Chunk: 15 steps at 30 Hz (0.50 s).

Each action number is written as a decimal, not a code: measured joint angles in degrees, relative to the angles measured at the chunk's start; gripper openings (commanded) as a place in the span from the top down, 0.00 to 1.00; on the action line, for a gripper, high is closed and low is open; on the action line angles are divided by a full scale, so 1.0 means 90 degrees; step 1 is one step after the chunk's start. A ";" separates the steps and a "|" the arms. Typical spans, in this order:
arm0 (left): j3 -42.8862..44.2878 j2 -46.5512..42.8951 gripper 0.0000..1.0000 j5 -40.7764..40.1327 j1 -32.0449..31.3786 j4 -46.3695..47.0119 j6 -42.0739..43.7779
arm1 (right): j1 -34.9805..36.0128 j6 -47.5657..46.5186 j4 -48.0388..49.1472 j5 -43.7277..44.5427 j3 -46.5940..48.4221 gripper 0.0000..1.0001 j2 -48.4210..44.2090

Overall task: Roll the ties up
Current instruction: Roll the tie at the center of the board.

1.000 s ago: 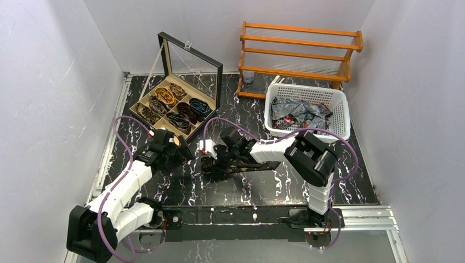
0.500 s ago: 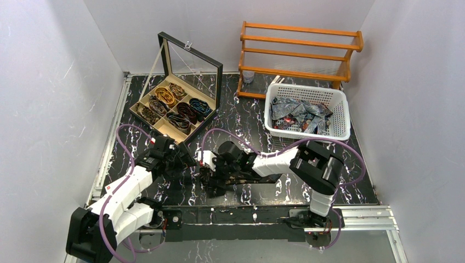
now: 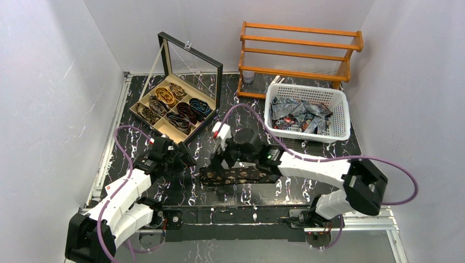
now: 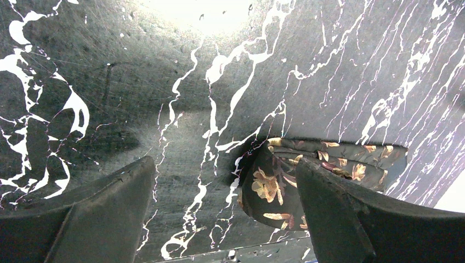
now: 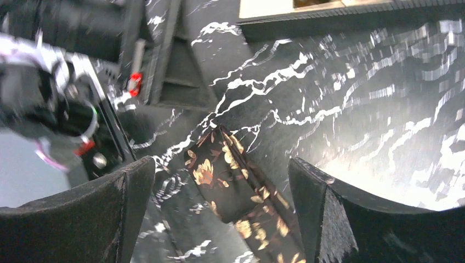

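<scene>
Right gripper [image 5: 220, 164] had let go and risen, jaws wide, leaving the gold-flowered tie [image 3: 241, 175] lying flat, unrolled, at lower centre of the table [image 3: 307, 176]; left gripper [image 4: 225, 167], also wide, hovered at its left end, rolling not begun.

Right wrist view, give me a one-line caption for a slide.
Open right hand over a dark, gold-flowered tie lying on the black marbled table.

White-and-black arms [image 3: 312, 164] trailing looped purple cables [image 3: 241, 105].
</scene>
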 measured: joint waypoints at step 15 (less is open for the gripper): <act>-0.0418 -0.0500 0.03 0.0202 0.0000 0.0328 -0.0056 | -0.0508 0.5328 -0.0469 -0.0073 -0.1175 0.33 0.0265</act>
